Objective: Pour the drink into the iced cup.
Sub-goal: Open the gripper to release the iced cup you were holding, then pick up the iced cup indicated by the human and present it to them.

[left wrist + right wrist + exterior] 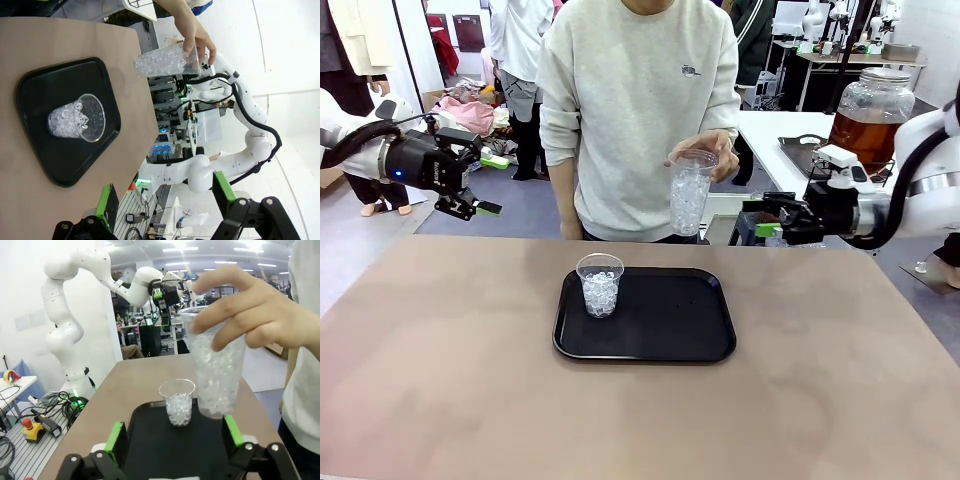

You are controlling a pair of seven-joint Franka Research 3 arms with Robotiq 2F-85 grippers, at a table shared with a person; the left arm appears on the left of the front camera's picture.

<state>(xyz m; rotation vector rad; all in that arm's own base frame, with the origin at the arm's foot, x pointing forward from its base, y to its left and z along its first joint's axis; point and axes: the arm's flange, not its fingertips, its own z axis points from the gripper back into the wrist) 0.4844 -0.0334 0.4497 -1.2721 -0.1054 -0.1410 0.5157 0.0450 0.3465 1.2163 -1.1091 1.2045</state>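
Note:
A short clear cup of ice (600,286) (77,120) (178,402) stands at the left of a black tray (670,335) (30,90) (150,440). The person's hand (720,150) (260,315) holds a taller clear iced cup (691,192) (162,62) (218,372) in the air beyond the table's far edge. My right gripper (763,218) (175,435) is open just right of that cup, its pads apart from it. My left gripper (470,207) (165,195) hangs open and empty at the far left. The amber drink (865,125) fills a glass jar with a metal lid at the back right.
The brown table (440,350) spreads bare around the tray. The jar stands on a white side table (770,130) beside a dark tray (800,150). The person stands close behind the far edge.

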